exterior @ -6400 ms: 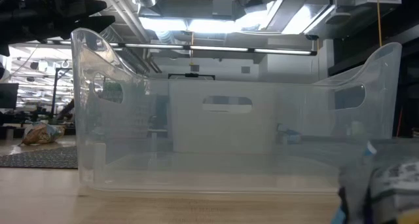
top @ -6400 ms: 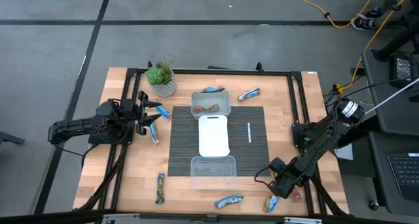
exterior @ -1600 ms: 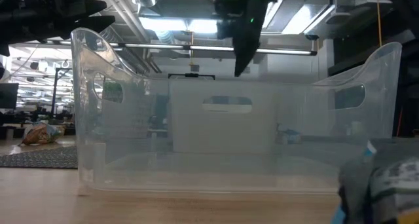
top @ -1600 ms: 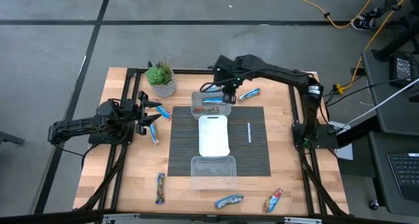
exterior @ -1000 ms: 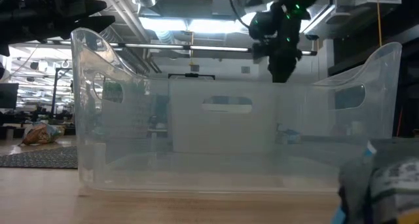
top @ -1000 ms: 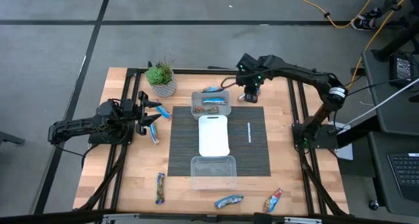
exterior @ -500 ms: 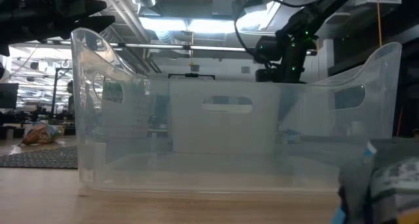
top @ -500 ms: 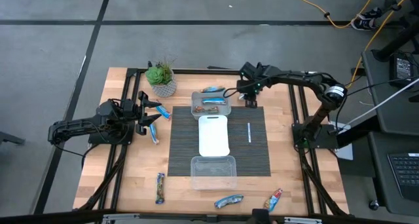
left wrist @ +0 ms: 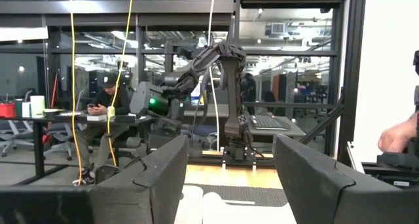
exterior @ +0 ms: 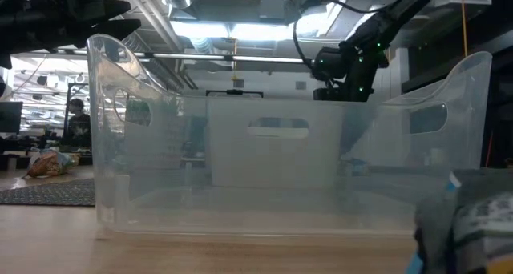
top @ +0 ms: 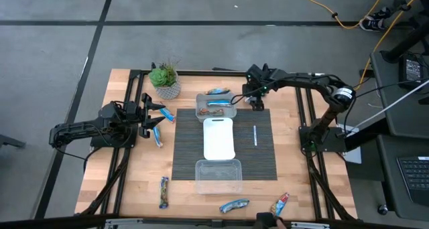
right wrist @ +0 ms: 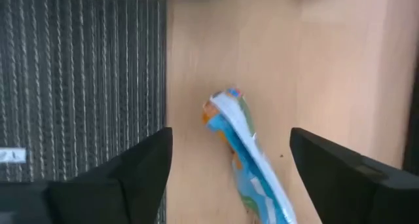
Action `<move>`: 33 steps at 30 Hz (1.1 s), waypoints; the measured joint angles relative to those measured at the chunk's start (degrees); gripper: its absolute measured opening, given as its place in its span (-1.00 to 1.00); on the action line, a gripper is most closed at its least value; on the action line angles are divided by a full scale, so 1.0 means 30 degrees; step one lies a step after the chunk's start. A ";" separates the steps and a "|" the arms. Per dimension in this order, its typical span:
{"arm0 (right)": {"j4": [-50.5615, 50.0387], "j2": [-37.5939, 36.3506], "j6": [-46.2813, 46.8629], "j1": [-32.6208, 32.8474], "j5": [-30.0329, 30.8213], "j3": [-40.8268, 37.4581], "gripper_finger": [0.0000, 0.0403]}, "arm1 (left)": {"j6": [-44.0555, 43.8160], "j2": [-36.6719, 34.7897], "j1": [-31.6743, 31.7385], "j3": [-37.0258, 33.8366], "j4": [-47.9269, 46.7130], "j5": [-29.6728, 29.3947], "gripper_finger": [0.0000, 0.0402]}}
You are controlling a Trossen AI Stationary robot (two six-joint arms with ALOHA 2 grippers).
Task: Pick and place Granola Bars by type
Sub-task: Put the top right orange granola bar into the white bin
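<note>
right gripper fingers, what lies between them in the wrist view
A blue granola bar lies on the bare wood between the open right gripper fingers, seen in the right wrist view.

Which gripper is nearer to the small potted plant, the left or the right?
Left. The left gripper is just below the potted plant, on its side. The right gripper is farther, beyond the far tub.

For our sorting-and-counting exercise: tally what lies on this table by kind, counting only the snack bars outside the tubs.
Snack bars outside the tubs: 7, one between the right gripper's open fingers
Clear tubs: 2
Potted plant: 1
White board: 1
White stick: 1
Dark mat: 1
Total: 13
The left gripper waits open at the table's left edge.
</note>
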 joint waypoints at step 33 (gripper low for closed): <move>0.0684 0.2120 0.0345 -0.1089 0.0578 0.0180 -0.80 | 0.0006 0.0000 -0.0004 0.0000 0.0000 0.0015 0.09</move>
